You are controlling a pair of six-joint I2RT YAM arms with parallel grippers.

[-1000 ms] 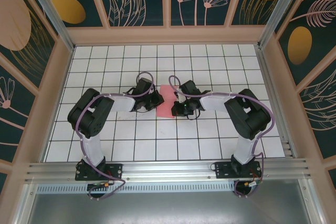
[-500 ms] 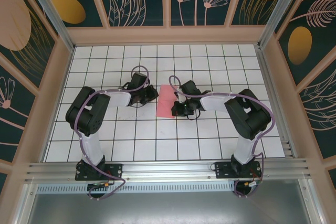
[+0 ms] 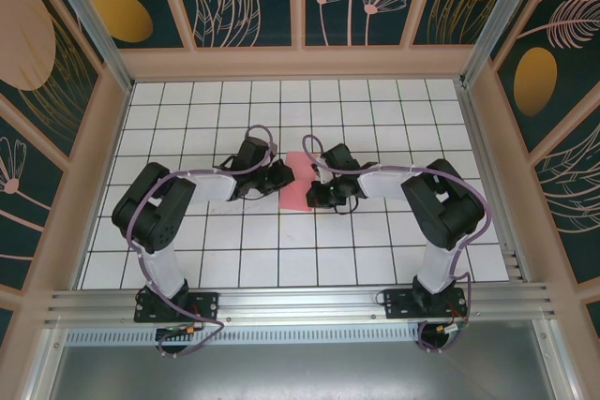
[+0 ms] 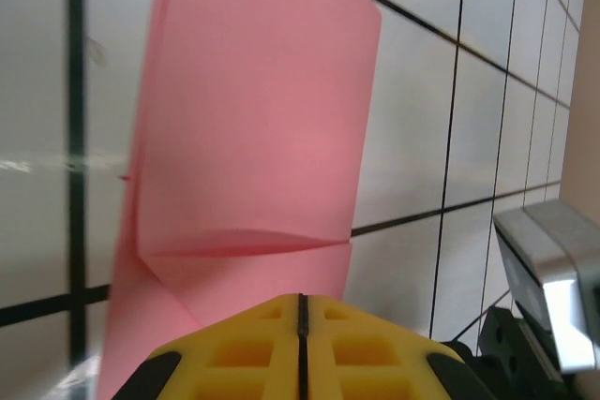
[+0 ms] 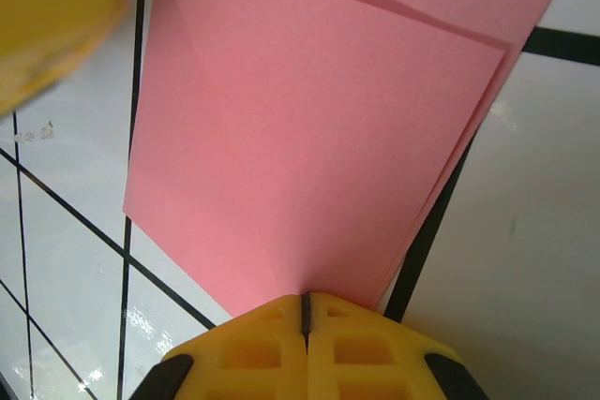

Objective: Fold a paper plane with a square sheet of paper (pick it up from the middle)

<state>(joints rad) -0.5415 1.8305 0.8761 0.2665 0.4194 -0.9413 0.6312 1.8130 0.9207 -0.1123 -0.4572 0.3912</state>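
Salmon-pink and already folded narrower, the one square sheet of paper (image 3: 296,185) lies, from above, on the white grid table (image 3: 375,250) between my two pincers, with the left pincer (image 3: 277,175) at its left edge and the right pincer (image 3: 317,196) at its right. From my left wrist, the left pincer (image 4: 300,325) has its yellow tips closed together against the paper (image 4: 253,119), whose layers lift along a crease. I judge it thin, light and limp, quick to slide or tear, so best nipped at an edge beside the fold. From my right wrist, the right pincer (image 5: 305,325) is likewise closed at the paper's (image 5: 319,138) edge, and I cannot tell whether either pincer actually pinches it.
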